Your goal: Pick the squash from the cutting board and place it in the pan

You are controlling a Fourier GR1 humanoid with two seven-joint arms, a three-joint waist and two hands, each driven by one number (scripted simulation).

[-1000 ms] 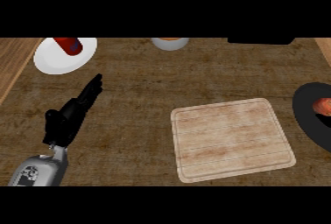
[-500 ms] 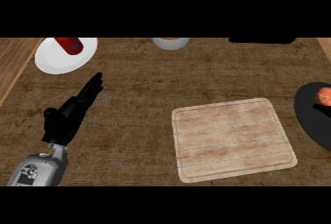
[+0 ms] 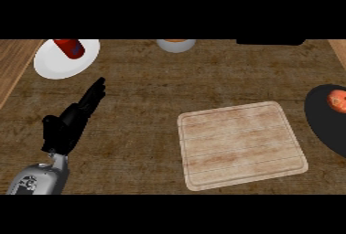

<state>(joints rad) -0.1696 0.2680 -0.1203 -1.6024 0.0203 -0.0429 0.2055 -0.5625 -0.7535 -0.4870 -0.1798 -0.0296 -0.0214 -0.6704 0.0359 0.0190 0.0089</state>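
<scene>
- From the head view, a brown counter [image 3: 169, 77] fills the scene, with a lighter wood strip [image 3: 10, 68] down its left side.
- A white plate [image 3: 51, 68] sits at the top left. A red thing [image 3: 70, 48] lies on it, near the plate's top edge. I cannot tell what it is.
- A small grey cup [image 3: 175, 45] stands at the top middle, with something orange inside it.
- A flat black thing [image 3: 270, 41] shows at the top right, cut off by the edge.
- The black pan [image 3: 321, 119] sits at the right edge, and only part of it shows.
- The squash [image 3: 337, 100] lies inside the pan, up near the top of it. It looks round and orange-red.
- The wooden cutting board [image 3: 240, 144] lies just left of the pan, a bit tilted.
- The left hand [image 3: 67, 125] is at the left side on its grey forearm [image 3: 37, 178].
- Its fingers [image 3: 94, 93] are straight and close together, pointing up and to the right, holding nothing.
- The squash is far from those fingers, with the whole cutting board between them.
</scene>
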